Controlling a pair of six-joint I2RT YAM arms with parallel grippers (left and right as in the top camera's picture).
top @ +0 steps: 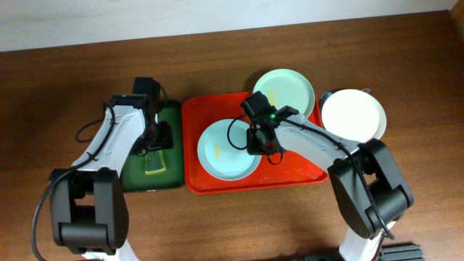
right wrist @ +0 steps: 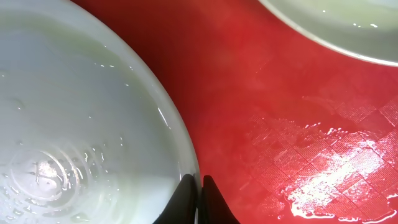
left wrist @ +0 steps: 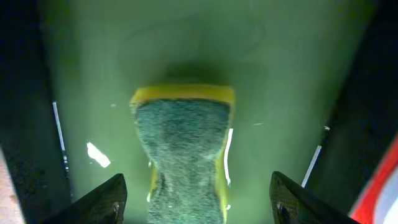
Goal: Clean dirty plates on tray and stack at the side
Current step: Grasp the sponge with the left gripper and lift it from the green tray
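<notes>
- Mint plate sits mid-frame on the red tray, with the right gripper pinching its rim
- second mint plate upper right, white plate beside it
- left gripper spread wide over the sponge

No writing, label, brand mark, number or sign can be read in any of the views. The plates, the tray and the sponge show no lettering.

sponge runs off the bottom edge; | near plate cropped left and bottom; | far plate chopped up top
</notes>
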